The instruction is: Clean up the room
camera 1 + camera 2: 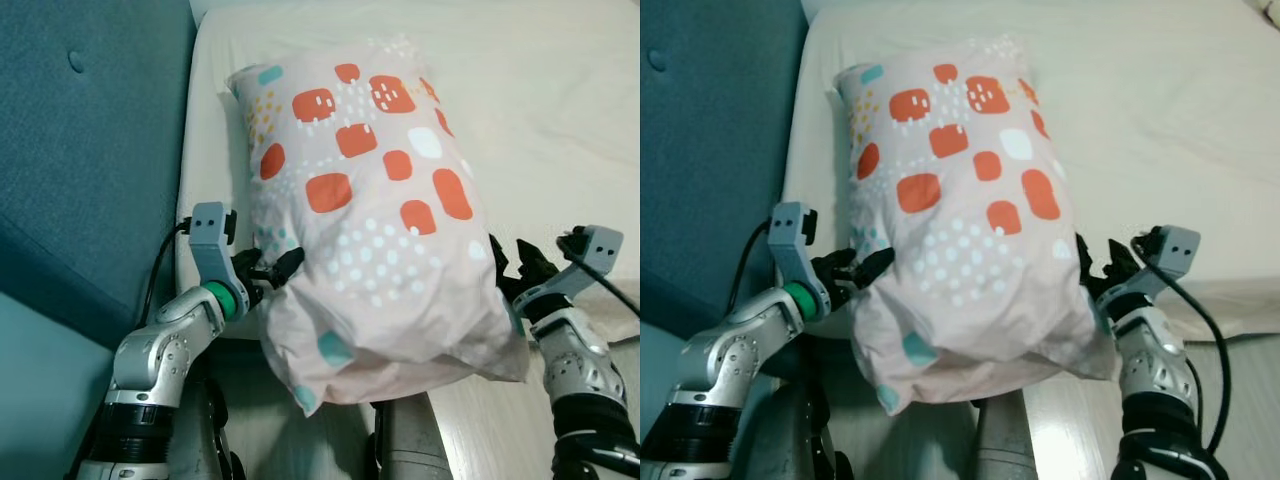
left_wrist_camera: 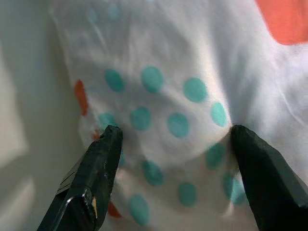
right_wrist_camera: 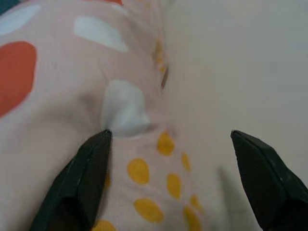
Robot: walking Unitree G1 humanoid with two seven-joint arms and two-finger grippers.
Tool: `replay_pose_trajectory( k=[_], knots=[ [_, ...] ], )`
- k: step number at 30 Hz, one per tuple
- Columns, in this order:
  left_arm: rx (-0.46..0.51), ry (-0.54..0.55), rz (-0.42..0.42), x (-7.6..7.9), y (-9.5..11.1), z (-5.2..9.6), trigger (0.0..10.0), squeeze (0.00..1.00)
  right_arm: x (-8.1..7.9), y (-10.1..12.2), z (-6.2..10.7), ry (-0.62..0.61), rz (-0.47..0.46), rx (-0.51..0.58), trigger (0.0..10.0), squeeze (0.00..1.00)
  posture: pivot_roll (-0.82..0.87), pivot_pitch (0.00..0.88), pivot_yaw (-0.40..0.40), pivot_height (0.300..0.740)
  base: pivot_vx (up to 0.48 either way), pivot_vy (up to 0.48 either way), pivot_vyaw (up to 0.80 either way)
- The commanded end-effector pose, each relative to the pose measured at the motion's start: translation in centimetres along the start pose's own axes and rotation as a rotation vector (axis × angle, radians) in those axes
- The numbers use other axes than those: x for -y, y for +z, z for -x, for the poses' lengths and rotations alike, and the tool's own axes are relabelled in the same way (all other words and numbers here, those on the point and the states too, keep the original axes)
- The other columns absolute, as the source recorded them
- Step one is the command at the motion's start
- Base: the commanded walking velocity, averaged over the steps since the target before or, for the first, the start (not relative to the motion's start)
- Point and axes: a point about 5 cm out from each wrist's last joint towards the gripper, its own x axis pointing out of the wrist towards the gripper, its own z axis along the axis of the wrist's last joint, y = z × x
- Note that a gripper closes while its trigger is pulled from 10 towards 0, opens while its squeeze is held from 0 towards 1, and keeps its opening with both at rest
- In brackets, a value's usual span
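Pillow [image 1: 375, 215] front and centre, and it's caught between both arms, its near end hanging off the edge of the bed [image 1: 560, 90] and sagging toward the robot's body. Nearest to us, that drooping corner has nothing under it, which is why the two arms are pressed in from either side, so I'd judge.

On the pillow's left flank, the left pincer [image 1: 272, 272] is dug into the fabric. The left wrist view shows its black fingers [image 2: 98, 168] spread apart with the teal-dotted cloth bulging between the tips, so it's open around the cloth, not yet pinched shut. On the pillow's right flank, the right pincer [image 1: 512, 268] does the mirror job; the right wrist view has its fingers [image 3: 86, 173] wide apart too, one resting against the cover where the yellow dots run, the other out over the bare sheet.

So this looks like a two-sided squeeze, the sensible hold for something this soft and bulky.

Beyond the pincers, the pillow's far end lies up on the cream sheet, tilted slightly. Left of the pillow rises the blue headboard [image 1: 80, 150], with a strip of mattress between. My read: the pillow is being settled at the head of the bed, and it wants a shove farther on.
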Motion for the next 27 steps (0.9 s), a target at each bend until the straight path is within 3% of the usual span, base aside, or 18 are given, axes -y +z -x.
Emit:
replay_pose_trajectory(
  k=[1, 4, 6, 8, 12, 13, 14, 15, 16, 17, 21, 23, 24, 25, 27],
  knots=[
    [-0.042, -0.054, 0.054, 0.4, -0.7, 0.6, 10.0, 0.0, -0.2, -2.7, 0.2, 0.023, -0.093, -0.1, 10.0, 0.0, -0.05, 0.221, 0.088, 0.565, 0.0, 0.0, 0.0],
    [-0.06, -0.115, 0.127, 1.0, -0.6, 0.9, 10.0, 0.0, -0.6, -3.5, 0.2, 0.063, -0.116, -0.142, 10.0, 0.0, -0.04, 0.222, 0.089, 0.565, 0.0, 0.0, 0.0],
    [-0.084, -0.194, 0.278, 1.9, -0.5, 1.0, 10.0, 0.0, -0.8, -4.3, 0.2, 0.088, -0.147, -0.178, 10.0, 0.0, -0.04, 0.222, 0.089, 0.565, 0.0, 0.0, 0.0],
    [-0.09, -0.215, 0.312, 2.2, -0.5, 1.1, 10.0, 0.0, -0.8, -4.5, 0.2, 0.093, -0.156, -0.185, 10.0, 0.0, -0.04, 0.222, 0.089, 0.565, 0.0, 0.0, 0.0],
    [-0.14, -0.304, 0.402, 4.6, -1.4, 0.0, 10.0, 0.0, -1.1, -4.9, 0.3, 0.137, -0.21, -0.205, 10.0, 0.0, -0.05, 0.221, 0.083, 0.565, 0.0, 0.0, 0.0],
    [-0.15, -0.318, 0.403, 5.5, -1.7, -0.6, 10.0, 0.0, -1.1, -5.0, 0.3, 0.142, -0.216, -0.213, 7.3, 0.0, -0.05, 0.219, 0.079, 0.565, 0.0, 0.0, 0.0],
    [-0.16, -0.324, 0.396, 6.2, -1.9, -1.1, 10.0, 0.0, -1.1, -5.0, 0.3, 0.144, -0.22, -0.218, 6.6, 0.0, -0.05, 0.219, 0.079, 0.565, 0.0, 0.0, 0.0],
    [-0.16, -0.324, 0.396, 6.2, -1.9, -1.1, 10.0, 0.0, -1.1, -5.0, 0.3, 0.144, -0.22, -0.218, 6.6, 0.0, -0.05, 0.219, 0.079, 0.565, 0.0, 0.0, 0.0],
    [-0.166, -0.327, 0.386, 6.7, -2.1, -1.5, 10.0, 0.0, -1.1, -5.0, 0.2, 0.143, -0.222, -0.22, 5.3, 0.0, -0.06, 0.218, 0.079, 0.565, 0.0, 0.0, 0.0],
    [-0.176, -0.309, 0.339, 7.3, -2.5, -2.1, 10.0, 0.0, -1.1, -5.0, 0.2, 0.14, -0.227, -0.22, 4.5, 0.0, -0.06, 0.216, 0.074, 0.565, 0.0, 0.0, 0.0],
    [-0.178, -0.274, 0.254, 8.1, -3.0, -3.2, 10.0, 0.0, -1.1, -4.9, 0.0, 0.133, -0.238, -0.216, 4.5, 0.0, -0.07, 0.214, 0.073, 0.565, 0.0, 0.0, 0.0],
    [-0.166, -0.215, 0.117, 8.5, -3.5, -4.2, 9.8, 0.0, -1.1, -4.8, -0.1, 0.124, -0.245, -0.211, 2.4, 0.0, -0.08, 0.213, 0.071, 0.565, 0.0, 0.0, 0.0],
    [-0.156, -0.181, 0.056, 8.5, -3.6, -4.6, 5.3, 0.0, -1.1, -4.8, -0.2, 0.122, -0.247, -0.212, 0.9, 0.0, -0.09, 0.211, 0.07, 0.565, 0.0, 0.0, 0.0],
    [-0.148, -0.157, 0.015, 8.5, -3.7, -4.9, 3.9, 0.0, -1.1, -4.8, -0.2, 0.12, -0.248, -0.213, 0.7, 0.0, -0.09, 0.212, 0.07, 0.565, 0.0, 0.0, 0.0],
    [-0.143, -0.144, -0.002, 8.5, -3.7, -5.0, 3.9, 0.0, -1.1, -4.8, -0.2, 0.12, -0.248, -0.214, 0.7, 0.0, -0.09, 0.212, 0.07, 0.565, 0.0, 0.0, 0.0]
  ],
)
